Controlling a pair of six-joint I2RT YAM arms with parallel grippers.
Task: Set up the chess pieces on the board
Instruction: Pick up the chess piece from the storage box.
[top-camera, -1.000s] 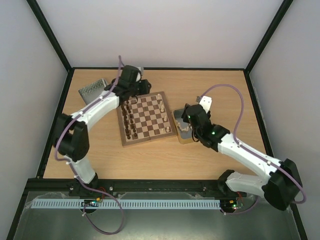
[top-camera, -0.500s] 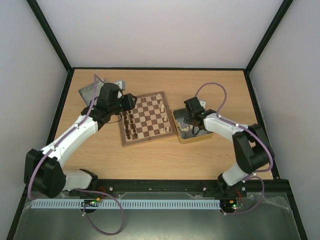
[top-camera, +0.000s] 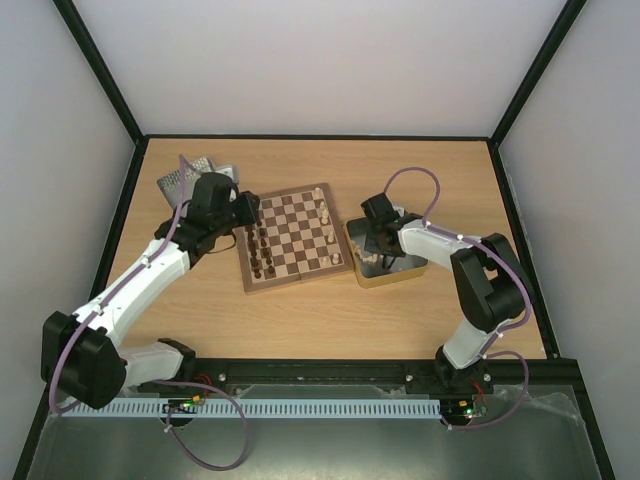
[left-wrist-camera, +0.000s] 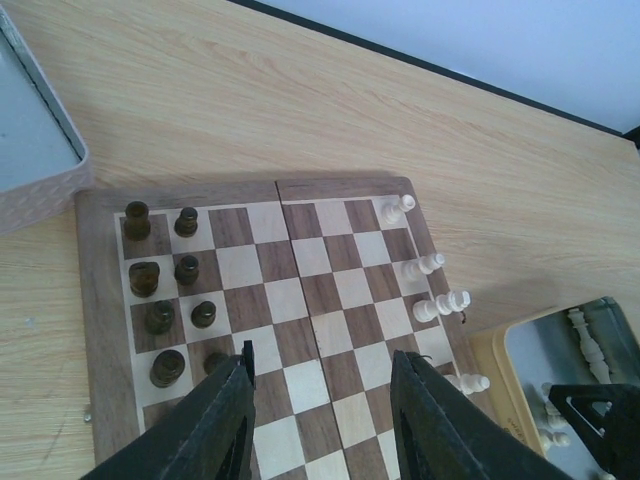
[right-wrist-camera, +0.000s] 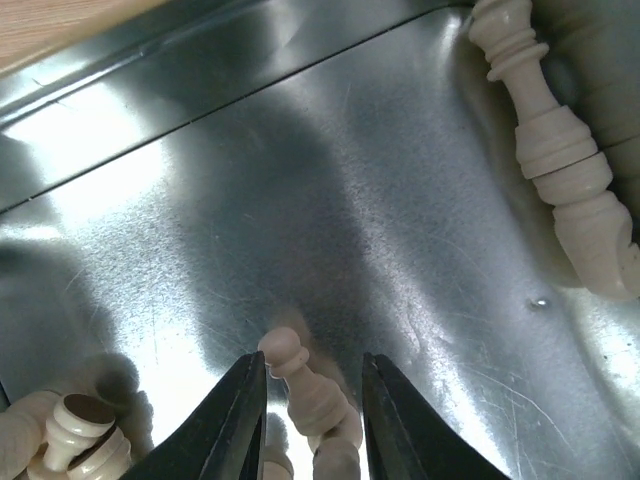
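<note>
pawn (right-wrist-camera: 318, 405): lying in the tin (right-wrist-camera: 400, 200) just right of the board (top-camera: 295, 238), long axis along the jaws, head pointing away from the wrist
right gripper (right-wrist-camera: 312, 362): astride the pawn, grip unclear
left gripper (left-wrist-camera: 322, 358): spread, above the board

- Overhead view: bright, even, diffuse light; the arms cast faint soft shadows on the table (top-camera: 300, 310); sharp throughout.
- Right wrist view: beyond the right fingers (right-wrist-camera: 238, 425) the tin floor (right-wrist-camera: 400, 200) flares with broad white glare, crossed by a dark shadow band; the chess piece (right-wrist-camera: 300, 385) between them is slightly soft.
- Left wrist view: well lit; the board (left-wrist-camera: 330, 300) beyond the left fingers (left-wrist-camera: 205, 430) is crisp, while the fingers themselves are dark and soft-edged.
</note>
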